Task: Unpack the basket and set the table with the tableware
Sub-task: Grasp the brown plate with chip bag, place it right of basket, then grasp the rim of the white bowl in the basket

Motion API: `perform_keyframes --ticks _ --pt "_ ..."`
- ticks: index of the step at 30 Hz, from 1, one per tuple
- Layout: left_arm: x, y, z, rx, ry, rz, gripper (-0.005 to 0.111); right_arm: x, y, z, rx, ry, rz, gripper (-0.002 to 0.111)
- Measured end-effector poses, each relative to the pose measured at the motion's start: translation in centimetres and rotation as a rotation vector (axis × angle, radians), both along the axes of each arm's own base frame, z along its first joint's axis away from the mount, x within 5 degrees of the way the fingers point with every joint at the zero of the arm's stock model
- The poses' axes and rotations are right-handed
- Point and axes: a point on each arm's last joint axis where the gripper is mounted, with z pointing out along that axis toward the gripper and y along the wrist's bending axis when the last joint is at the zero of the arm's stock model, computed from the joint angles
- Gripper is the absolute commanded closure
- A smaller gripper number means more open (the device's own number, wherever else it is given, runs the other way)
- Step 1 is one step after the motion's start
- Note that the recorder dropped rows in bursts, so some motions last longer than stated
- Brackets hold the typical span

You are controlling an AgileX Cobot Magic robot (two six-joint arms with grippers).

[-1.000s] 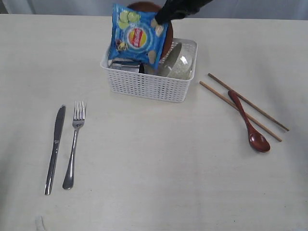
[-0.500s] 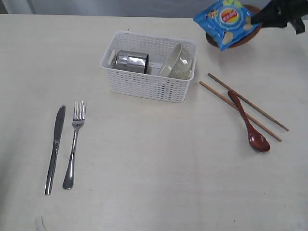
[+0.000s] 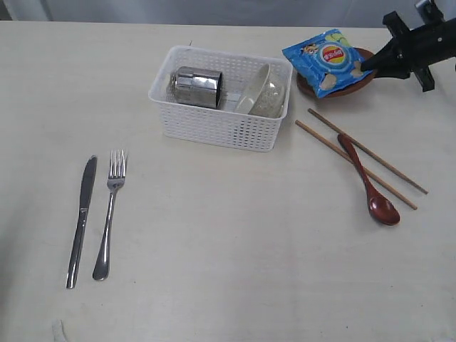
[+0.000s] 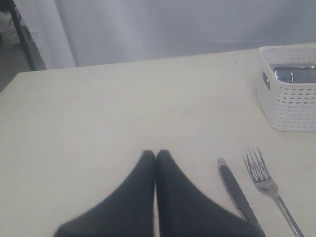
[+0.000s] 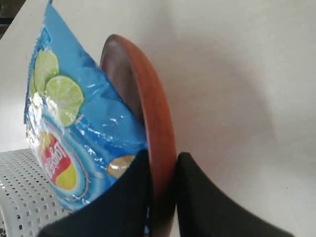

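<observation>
The white basket (image 3: 214,121) stands at the back middle of the table (image 3: 228,242), holding the steel cup (image 3: 197,87) and the off-white bowl (image 3: 265,91) on its side. My right gripper (image 3: 369,64) is shut on the rim of the small brown plate (image 3: 356,75), with the blue snack bag (image 3: 325,60) lying on the plate. The wrist view shows the plate (image 5: 148,113) pinched between the fingers (image 5: 192,197) beside the bag (image 5: 74,128). Knife (image 3: 81,219) and fork (image 3: 110,214) lie at the front left. Chopsticks (image 3: 356,158) and wooden spoon (image 3: 370,187) lie right. My left gripper (image 4: 156,155) is shut and empty.
The basket's corner (image 4: 289,98), the knife (image 4: 236,190) and the fork (image 4: 269,185) show in the left wrist view. A pale curtain hangs behind the table's far edge.
My right gripper carried the plate and snack bag out of the basket, across to the right, then lowered them to the table beyond the chopsticks. The cup and bowl are now uncovered.
</observation>
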Motion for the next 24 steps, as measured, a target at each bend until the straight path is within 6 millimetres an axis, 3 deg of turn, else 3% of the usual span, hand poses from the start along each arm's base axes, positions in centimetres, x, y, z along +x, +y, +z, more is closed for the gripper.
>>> perform_keyframes --ticks 4,9,13,16,19,21,24 --pt "0.0 0.0 0.0 0.0 0.0 0.0 0.107 -0.1 -0.5 -0.7 -0.059 0.001 0.007 0.059" --pt "0.0 0.0 0.0 0.0 0.0 0.0 0.107 -0.3 -1.7 -1.1 -0.089 -0.008 0.005 0.059" --pt "0.0 0.0 0.0 0.0 0.0 0.0 0.107 -0.6 -3.8 0.1 -0.101 -0.032 -0.033 0.059" --pt "0.0 0.0 0.0 0.0 0.0 0.0 0.107 -1.0 -5.6 2.3 -0.104 -0.071 -0.075 0.059" --pt "0.0 0.0 0.0 0.0 0.0 0.0 0.107 -1.5 -6.6 5.8 -0.059 -0.132 -0.114 0.066" --pt "0.0 0.0 0.0 0.0 0.0 0.0 0.107 -1.9 -6.2 8.7 -0.037 -0.181 -0.108 0.07" --pt "0.0 0.0 0.0 0.0 0.0 0.0 0.107 -2.4 -4.0 13.3 -0.041 -0.266 -0.061 0.07"
